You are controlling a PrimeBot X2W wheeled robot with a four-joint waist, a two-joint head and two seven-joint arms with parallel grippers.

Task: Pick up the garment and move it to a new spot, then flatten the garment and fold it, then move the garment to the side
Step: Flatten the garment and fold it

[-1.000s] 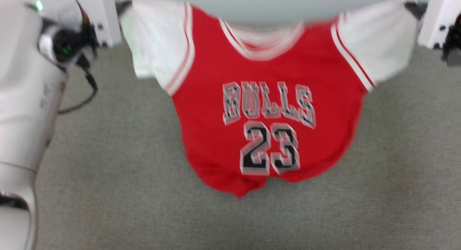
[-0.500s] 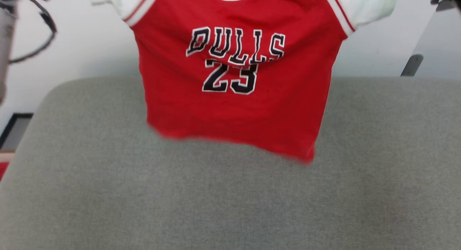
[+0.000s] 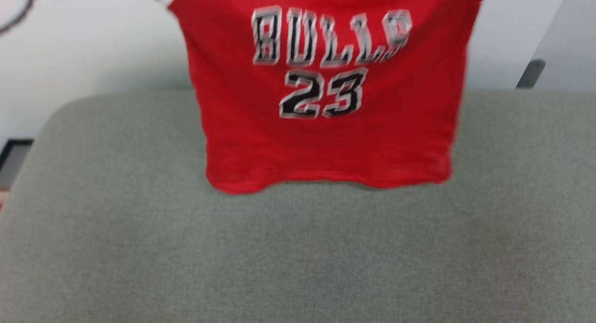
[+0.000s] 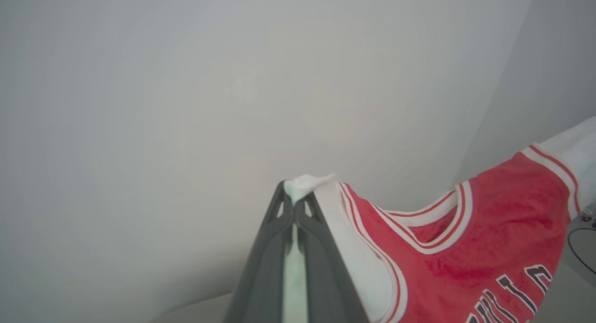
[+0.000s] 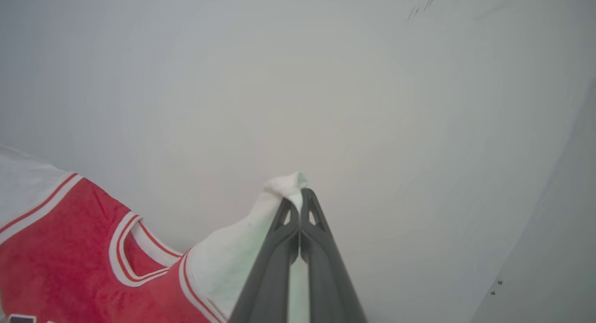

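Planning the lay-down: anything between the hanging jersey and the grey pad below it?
Nothing visible. The jersey hangs from the left hand and right hand, both shut, over the grey pad; no object shows on it beneath the hem.

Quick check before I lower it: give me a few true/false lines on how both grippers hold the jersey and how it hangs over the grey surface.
1. The left gripper has its fingers shut on white sleeve cloth of the garment. True.
2. The right gripper is open and empty. False: its fingers are shut on the garment's other white sleeve.
3. The garment lies folded on the grey surface. False: it hangs unfolded, stretched between the two grippers, with its hem low over the surface's far part.
4. The "BULLS 23" print faces the head camera. True.
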